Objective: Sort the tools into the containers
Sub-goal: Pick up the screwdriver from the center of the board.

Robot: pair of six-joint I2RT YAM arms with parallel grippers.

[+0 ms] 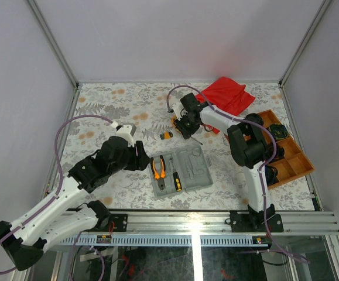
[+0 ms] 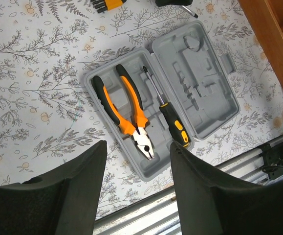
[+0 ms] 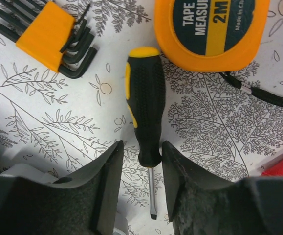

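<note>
The step in hand is judged to be the pick-up of a loose screwdriver [image 3: 145, 107], which is laid flat on the patterned table [image 3: 48, 122] between the jaws of the right gripper [image 3: 142, 152]. The jaws are seen partly spread and set astride the neck of the handle, where the metal shaft begins. A strip of table is visible on one side of the handle, while on the other side finger and handle are so close that contact cannot be told. Nothing is gripped or lifted. Ahead of these fingertips and to the right a tape measure [image 3: 212, 29] is found just beside the handle's butt, and ahead to the left a hex key set [image 3: 43, 32] is found. The left gripper [image 2: 137, 161] is held half open and empty, with the grey case [image 2: 205, 98] just beyond its fingertips. Pliers [image 2: 126, 112] and a stowed screwdriver [image 2: 173, 122] are seated in the nearer half, while the farther half is unfilled. Next, the jaws would need to be pressed together squarely on the handle, so that rolling is avoided, before a carry to the case.
</note>
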